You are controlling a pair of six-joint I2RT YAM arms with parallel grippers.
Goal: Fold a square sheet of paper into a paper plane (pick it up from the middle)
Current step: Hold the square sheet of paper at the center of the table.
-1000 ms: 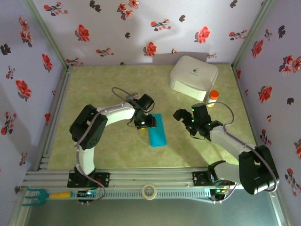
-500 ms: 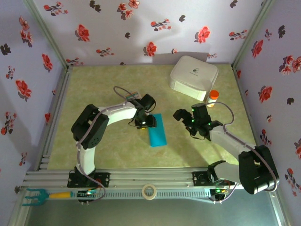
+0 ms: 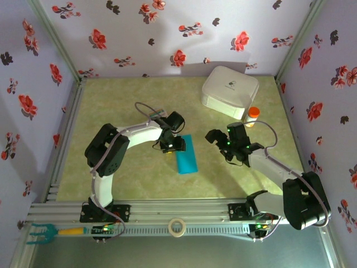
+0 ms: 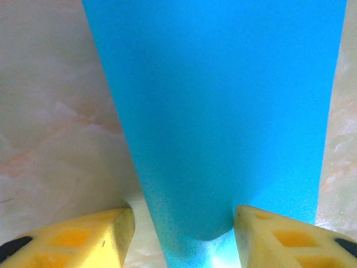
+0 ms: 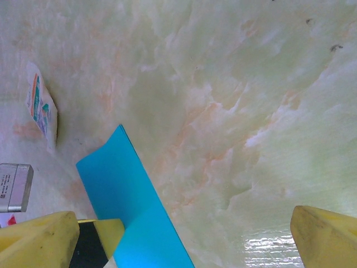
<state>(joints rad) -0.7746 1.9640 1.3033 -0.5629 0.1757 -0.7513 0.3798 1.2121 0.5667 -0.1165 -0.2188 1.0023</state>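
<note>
The folded blue paper [image 3: 187,154] lies flat mid-table, its end between the parted fingers of the left gripper [image 3: 172,146]. The right gripper [image 3: 219,144] hangs wide open near it, above the green marbled table [image 3: 128,100] ringed by 3 floral walls [image 3: 167,33].

Lilac walls [image 3: 139,33] printed with red and dark flowers are closing in the left, far and right sides. A pale green marbled tabletop [image 3: 111,106] is lying under soft, even light. A grey metal rail [image 3: 167,212] is running along the near edge, with what may be a plain grey ledge [image 3: 184,254] showing nearer still.
</note>
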